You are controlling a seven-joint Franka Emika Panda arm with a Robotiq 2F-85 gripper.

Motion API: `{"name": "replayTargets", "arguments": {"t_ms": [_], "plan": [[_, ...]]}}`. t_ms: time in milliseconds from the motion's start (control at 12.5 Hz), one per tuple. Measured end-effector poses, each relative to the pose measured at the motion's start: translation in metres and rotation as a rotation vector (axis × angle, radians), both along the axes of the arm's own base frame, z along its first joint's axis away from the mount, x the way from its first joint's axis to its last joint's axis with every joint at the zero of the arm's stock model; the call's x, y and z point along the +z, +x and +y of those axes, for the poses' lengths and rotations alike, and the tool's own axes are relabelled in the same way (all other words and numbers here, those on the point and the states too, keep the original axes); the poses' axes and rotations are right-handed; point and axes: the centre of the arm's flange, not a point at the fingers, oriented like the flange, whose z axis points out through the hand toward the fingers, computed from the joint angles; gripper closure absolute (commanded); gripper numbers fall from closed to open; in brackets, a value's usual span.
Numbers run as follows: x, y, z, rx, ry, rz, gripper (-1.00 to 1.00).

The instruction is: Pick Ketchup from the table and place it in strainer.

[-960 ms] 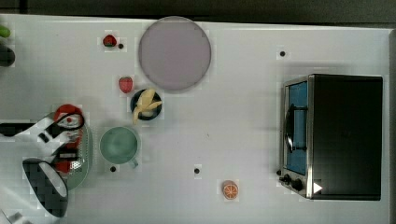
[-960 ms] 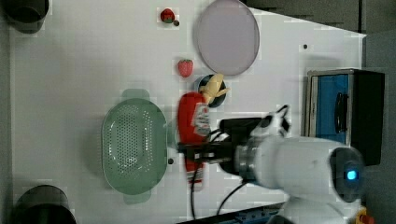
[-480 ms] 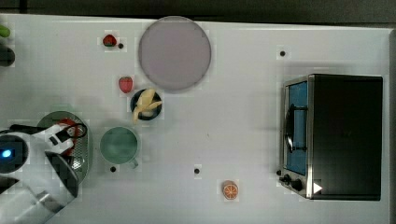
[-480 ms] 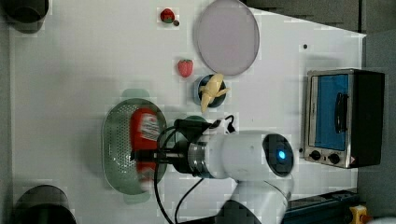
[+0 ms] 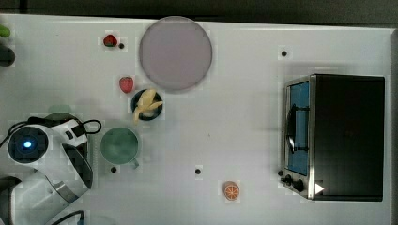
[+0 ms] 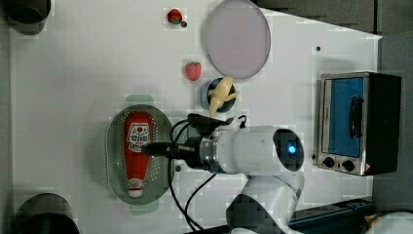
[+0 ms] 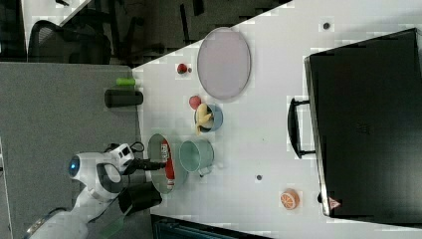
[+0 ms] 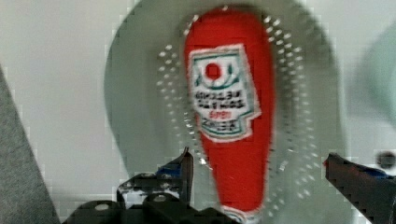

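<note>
Strainer (image 6: pixel 114 146): pale green oval basket with a perforated bottom, lying on the white bench (image 6: pixel 73 73) at the left view's lower left.
Ketchup (image 6: pixel 137 151): red bottle with a white label, lying flat inside the strainer along its length, cap end toward the left view's bottom edge. In the wrist view the bottle (image 8: pixel 233 140) lies on the perforated floor (image 8: pixel 149 116), label facing up.
Claw (image 6: pixel 153 147): spread wide, holding nothing. In the wrist view one dark finger (image 8: pixel 184 170) stands on each side of the bottle's narrow end, both clear of it. In the left view it sits over the strainer's right half, level with the bottle's middle.
Arm (image 6: pixel 253 151): white body with a blue light, reaching in from the left view's right, with black cables looping beside it.
Strawberry (image 6: pixel 193 70): pinkish-red fruit on the bench, well above the strainer in the left view.
Small red fruit (image 6: pixel 174 15): near the left view's top edge, green top showing.
Blue bowl (image 6: pixel 217 95): holds a banana (image 6: pixel 221 91), just below the plate in the left view.
Plate (image 6: pixel 236 38): large, round, pale purple, at the left view's top centre.
Green cup (image 5: pixel 119 146): round with a handle, beside the arm in the top view.
Orange slice (image 5: pixel 231 190): alone on the bench, toward the top view's bottom centre.
Toaster oven (image 6: pixel 358 122): black body, blue glass door, at the left view's right.
</note>
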Motion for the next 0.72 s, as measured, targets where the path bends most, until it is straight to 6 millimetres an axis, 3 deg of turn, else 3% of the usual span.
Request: {"name": "replayTargets", "arguments": {"t_ms": [160, 320, 560, 720], "plan": [[0.03, 0.005, -0.015, -0.042, -0.078, 0.004, -1.0], [0.076, 0.014, -0.045, -0.084, -0.171, -0.038, -1.0], [0.156, 0.038, -0.102, -0.217, -0.263, -0.124, -1.0], [0.209, 0.051, -0.155, -0.34, -0.315, -0.17, -1.0]]}}
